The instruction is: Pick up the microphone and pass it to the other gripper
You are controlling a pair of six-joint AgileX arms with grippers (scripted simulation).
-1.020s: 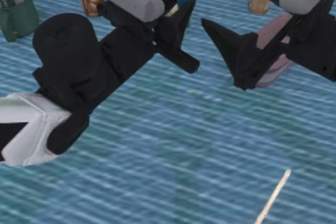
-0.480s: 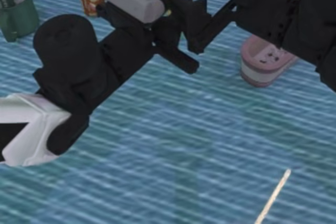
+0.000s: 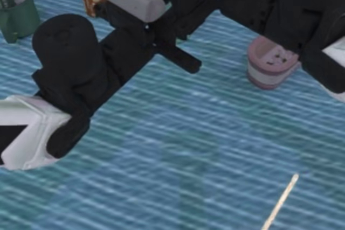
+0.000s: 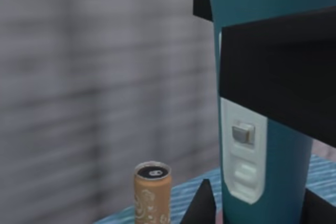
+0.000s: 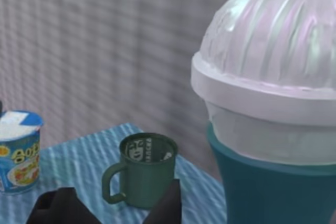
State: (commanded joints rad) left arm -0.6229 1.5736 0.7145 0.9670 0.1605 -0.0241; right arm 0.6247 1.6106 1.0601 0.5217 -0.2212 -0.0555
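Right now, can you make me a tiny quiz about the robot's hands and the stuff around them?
1. True or false: the microphone has a black head.
2. Which hand grips the microphone's teal handle? A: the left hand. B: no hand at all.
3. Fill the gap: the mug is coloured ____.

Key: 1 false, its head is white-grey. 2 A. 3 green.
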